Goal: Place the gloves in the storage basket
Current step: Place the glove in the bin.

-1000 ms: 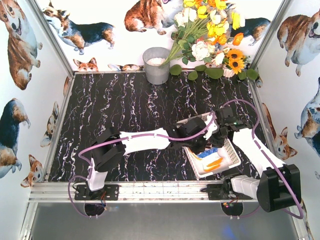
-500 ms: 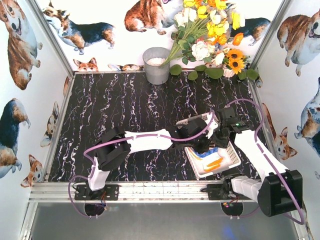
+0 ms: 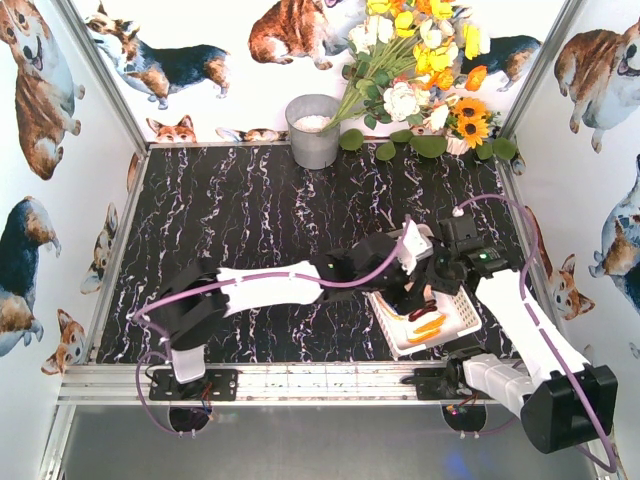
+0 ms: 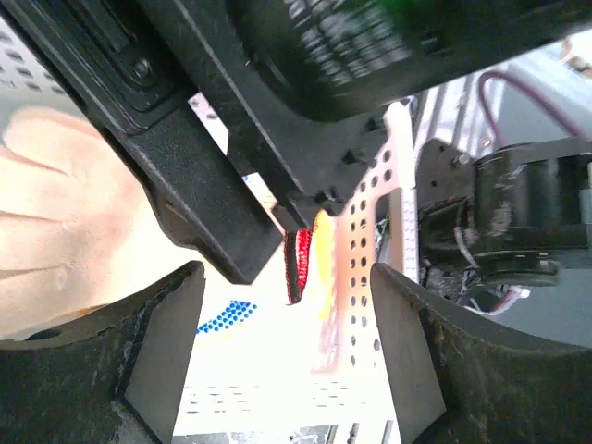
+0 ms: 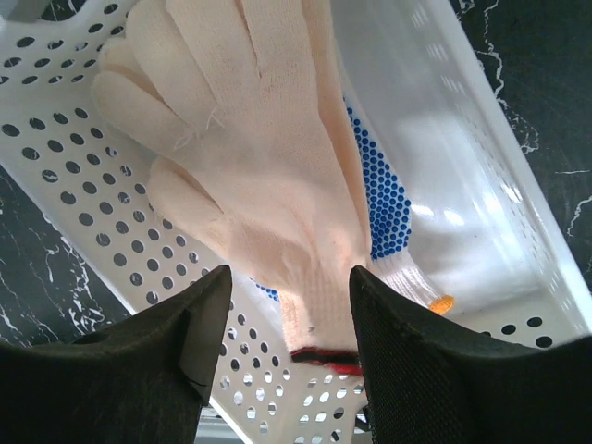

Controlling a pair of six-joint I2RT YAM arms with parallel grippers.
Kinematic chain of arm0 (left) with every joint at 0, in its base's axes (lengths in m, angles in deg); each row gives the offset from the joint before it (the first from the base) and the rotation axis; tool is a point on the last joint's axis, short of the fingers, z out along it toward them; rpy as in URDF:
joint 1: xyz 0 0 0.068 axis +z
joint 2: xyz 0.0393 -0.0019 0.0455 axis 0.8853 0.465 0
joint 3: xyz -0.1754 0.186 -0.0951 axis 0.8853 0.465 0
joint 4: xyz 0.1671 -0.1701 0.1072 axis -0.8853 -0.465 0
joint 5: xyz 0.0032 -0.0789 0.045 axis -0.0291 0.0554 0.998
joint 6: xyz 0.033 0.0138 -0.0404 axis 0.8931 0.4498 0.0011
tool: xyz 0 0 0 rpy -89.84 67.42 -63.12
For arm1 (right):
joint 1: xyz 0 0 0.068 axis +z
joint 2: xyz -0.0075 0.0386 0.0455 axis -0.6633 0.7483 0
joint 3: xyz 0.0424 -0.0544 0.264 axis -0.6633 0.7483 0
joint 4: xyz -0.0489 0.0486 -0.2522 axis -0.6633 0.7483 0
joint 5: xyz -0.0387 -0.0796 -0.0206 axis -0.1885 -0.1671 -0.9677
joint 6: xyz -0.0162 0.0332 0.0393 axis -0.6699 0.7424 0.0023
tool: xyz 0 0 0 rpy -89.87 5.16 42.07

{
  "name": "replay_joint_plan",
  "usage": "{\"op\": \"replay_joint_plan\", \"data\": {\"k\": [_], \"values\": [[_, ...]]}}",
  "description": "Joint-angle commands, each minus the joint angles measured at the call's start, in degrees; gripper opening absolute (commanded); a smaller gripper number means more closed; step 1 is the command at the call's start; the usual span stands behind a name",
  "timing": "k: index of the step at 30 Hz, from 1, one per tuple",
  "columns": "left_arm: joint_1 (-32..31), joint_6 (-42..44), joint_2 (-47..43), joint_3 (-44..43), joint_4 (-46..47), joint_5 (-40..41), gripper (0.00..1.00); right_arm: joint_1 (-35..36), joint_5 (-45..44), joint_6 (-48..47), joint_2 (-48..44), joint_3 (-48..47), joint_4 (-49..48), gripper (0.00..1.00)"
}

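The white storage basket [image 3: 466, 318] sits at the near right of the table. Both grippers hang over its far side. My left gripper [image 3: 407, 288] [image 4: 287, 361] is open with nothing between its fingers. Below it lie a blue-dotted glove [image 4: 227, 314] and the basket's perforated wall [image 4: 370, 231]. My right gripper [image 3: 433, 290] [image 5: 289, 342] is open around the red-edged cuff of a cream glove [image 5: 250, 166]. That glove lies spread in the basket [image 5: 92, 185] on top of a blue-dotted glove [image 5: 384, 199]. A yellow and orange glove [image 3: 428, 326] shows in the basket's near half.
A grey metal bucket [image 3: 313, 130] stands at the table's far edge, with a bunch of artificial flowers [image 3: 420, 70] to its right. Corgi-printed walls close in the left, back and right sides. An aluminium rail [image 3: 300, 381] runs along the near edge.
My left gripper has gone from shut to open and risen higher over the basket. My right gripper has opened wider, and the cream glove now lies in the basket.
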Motion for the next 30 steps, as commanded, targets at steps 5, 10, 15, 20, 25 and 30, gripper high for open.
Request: {"op": "replay_joint_plan", "data": {"k": [5, 10, 15, 20, 25, 30], "values": [[0.8, 1.2, -12.3, 8.8, 4.4, 3.1, 0.67, 0.1, -4.0, 0.1, -1.6, -6.3, 3.1, 0.56], [4.1, -0.2, -19.7, 15.4, 2.4, 9.9, 0.67, 0.1, -5.2, -0.5, -1.0, -7.3, 5.5, 0.55], [8.0, -2.0, -23.3, 19.6, 1.6, 12.0, 0.67, 0.1, -5.2, 0.1, 0.1, -5.9, 9.3, 0.43], [10.6, -2.5, -24.5, 21.0, 0.3, 12.7, 0.67, 0.1, -2.1, 1.2, -0.8, -3.9, 11.4, 0.32], [13.1, -2.9, -25.3, 22.6, 0.0, 12.7, 0.67, 0.1, 0.7, 3.2, -0.2, 0.1, 10.5, 0.24], [14.6, -3.3, -26.0, 24.0, 0.4, 12.6, 0.67, 0.1, -2.4, 3.7, 3.4, 0.9, 11.1, 0.23]]}}
